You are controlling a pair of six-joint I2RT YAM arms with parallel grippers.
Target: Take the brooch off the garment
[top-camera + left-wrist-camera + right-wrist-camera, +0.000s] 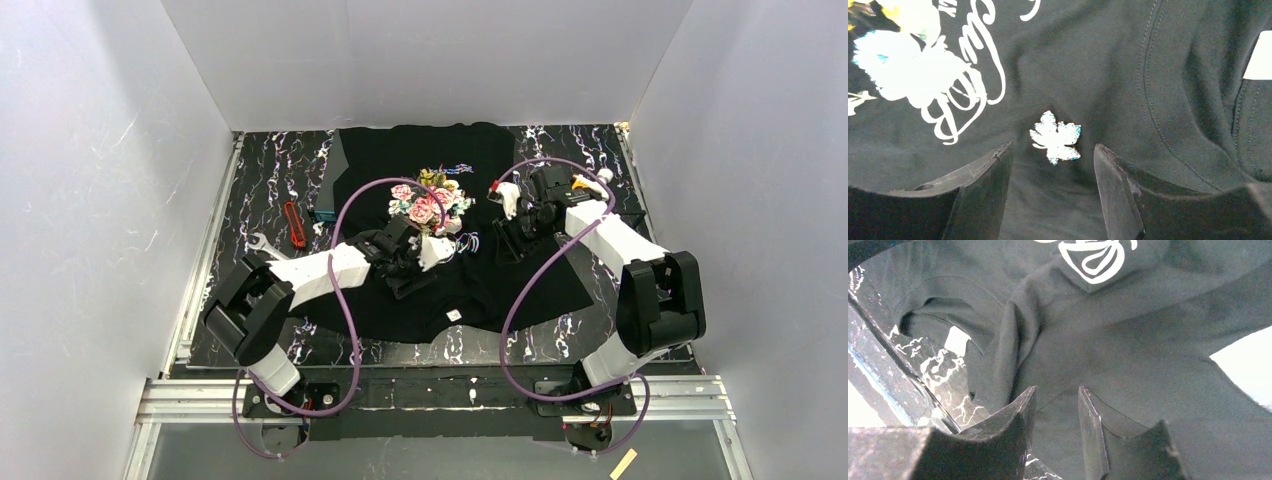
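Observation:
The garment [470, 290] is a black T-shirt spread on the table, with a pink rose print [425, 205] and white lettering [968, 75]. The brooch [1055, 137] is a small shiny leaf shape pinned to the fabric. In the left wrist view it lies just beyond the tips of my left gripper [1052, 146], centred in the gap. That gripper is open and holds nothing. My right gripper [1057, 388] is on the shirt's right side, near the collar. Its jaws stand partly apart, with nothing between them.
A red tool [295, 223], a silver wrench [262, 243] and a blue object [327, 215] lie on the marbled table [260, 170], left of the shirt. The white neck label [453, 315] faces the near edge. White walls enclose three sides.

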